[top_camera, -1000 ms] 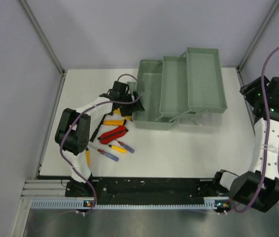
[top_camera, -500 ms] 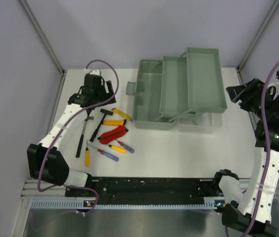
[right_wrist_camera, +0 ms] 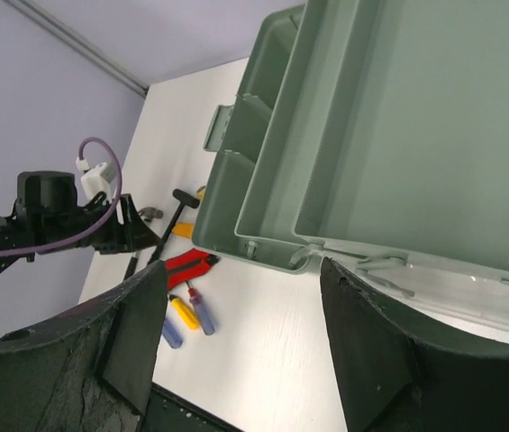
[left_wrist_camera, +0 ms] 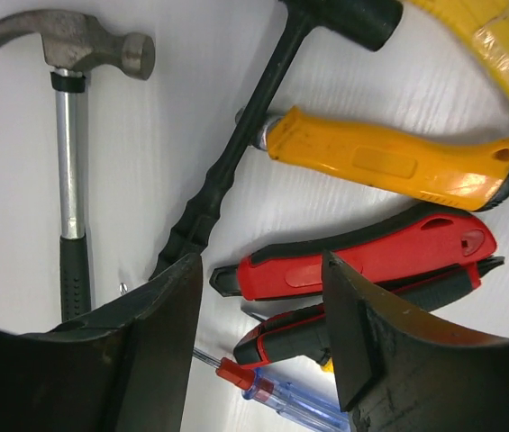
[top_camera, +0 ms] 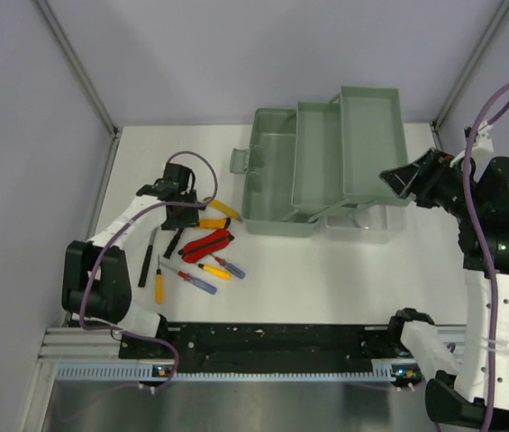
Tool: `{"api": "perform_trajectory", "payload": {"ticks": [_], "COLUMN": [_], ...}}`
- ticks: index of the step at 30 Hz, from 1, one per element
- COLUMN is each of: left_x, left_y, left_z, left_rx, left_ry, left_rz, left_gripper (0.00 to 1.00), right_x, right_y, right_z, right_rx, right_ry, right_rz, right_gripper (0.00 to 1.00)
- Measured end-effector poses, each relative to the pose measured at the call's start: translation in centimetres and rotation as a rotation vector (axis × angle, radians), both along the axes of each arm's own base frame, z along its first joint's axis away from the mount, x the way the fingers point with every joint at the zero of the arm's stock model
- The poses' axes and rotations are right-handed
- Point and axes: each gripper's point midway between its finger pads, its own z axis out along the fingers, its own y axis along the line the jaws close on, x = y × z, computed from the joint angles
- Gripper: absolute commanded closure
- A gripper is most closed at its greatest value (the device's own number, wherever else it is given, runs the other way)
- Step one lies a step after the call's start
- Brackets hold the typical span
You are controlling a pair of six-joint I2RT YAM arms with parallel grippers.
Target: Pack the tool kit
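Note:
The green toolbox [top_camera: 326, 162] stands open with its trays stepped out; it also shows in the right wrist view [right_wrist_camera: 389, 135]. The tools lie on the table to its left. They are a claw hammer [left_wrist_camera: 69, 54], a black mallet [left_wrist_camera: 236, 153], a yellow-handled knife [left_wrist_camera: 389, 166], a red utility knife and a blue screwdriver [left_wrist_camera: 281, 396]. My left gripper [top_camera: 177, 205] is open and empty just above them, its jaws either side of the red knife's tip [left_wrist_camera: 263, 306]. My right gripper [top_camera: 405, 180] is open and empty, raised beside the toolbox's right end [right_wrist_camera: 240, 333].
Several screwdrivers [top_camera: 209, 273] and a yellow-handled one [top_camera: 159, 286] lie near the front of the tool pile. A curved yellow tool [top_camera: 222, 209] lies by the toolbox's left wall. The black rail [top_camera: 272, 346] runs along the near edge. Grey walls close in both sides.
My left gripper left the toolbox's left end, swung out to the back left, then came down over the tools. My right arm swung left toward the toolbox.

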Motion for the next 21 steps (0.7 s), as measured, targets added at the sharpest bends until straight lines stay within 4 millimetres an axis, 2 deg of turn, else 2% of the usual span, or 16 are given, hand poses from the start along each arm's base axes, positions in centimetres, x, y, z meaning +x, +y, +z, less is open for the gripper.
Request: {"api": "perform_trajectory", "payload": {"ticks": [6,14,19,21], "left_x": [-0.5,0.0,0.0,0.2], "left_y": [0.6,2.8,2.8,2.6], "left_z": [-2.3,-4.2,-6.3,-6.5], "left_rx": [0.000,-0.022,-0.042,-0.051], "left_ry": [0.053,0.075,0.108,0.102], "left_rz": [0.019,0.093,0.097,0.096], "left_gripper": [0.41,0.42,0.44,0.46], "right_x": [0.3,1.6,2.7,2.7], "right_y": [0.1,0.1,-0.1,-0.2], "right_z": [-2.0,-3.3,-4.3,-4.4], "right_rx": [0.007,0.013,0.024,0.024], "right_ry": [0.066,0.124,0.174,0.175], "right_rz": [0.001,0.001,-0.013,-0.021], "right_gripper": [0.32,0.33,0.33,0.33]}}
